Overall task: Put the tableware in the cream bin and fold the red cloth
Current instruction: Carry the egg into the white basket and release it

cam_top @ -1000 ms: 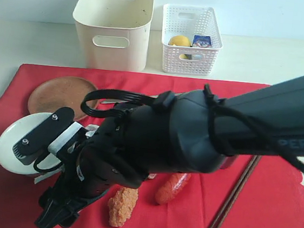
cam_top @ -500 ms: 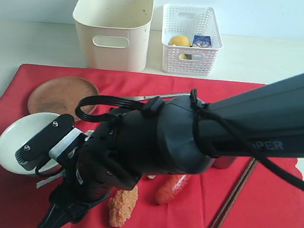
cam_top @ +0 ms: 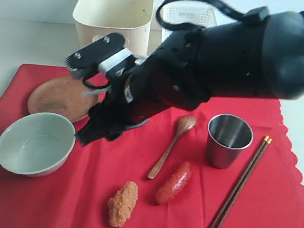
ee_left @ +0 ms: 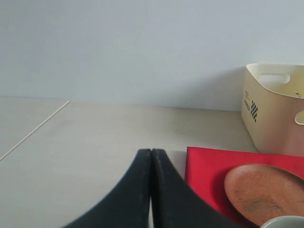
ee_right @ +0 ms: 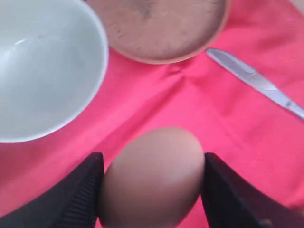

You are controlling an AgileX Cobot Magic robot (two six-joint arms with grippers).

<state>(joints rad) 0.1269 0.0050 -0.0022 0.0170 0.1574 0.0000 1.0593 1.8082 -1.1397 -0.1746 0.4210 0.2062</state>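
A reddish sausage (cam_top: 174,182) is laid near a breaded, golden-brown piece of food (cam_top: 122,203), perhaps a fried nugget, without touching it. A brown egg (ee_right: 152,178) is seen close up and blurred. A white lattice basket (cam_top: 187,15) is largely hidden at the back of the pale tabletop (cam_top: 29,41), and a plain wall (ee_left: 142,47) is seen behind

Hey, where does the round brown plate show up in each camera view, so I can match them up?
Exterior view: brown plate at the left on the red cloth.
Left wrist view: plate on the cloth's corner, near the cream bin.
Right wrist view: plate beyond the held egg.
Shared landmark: the pale bowl beside the plate, in all three.
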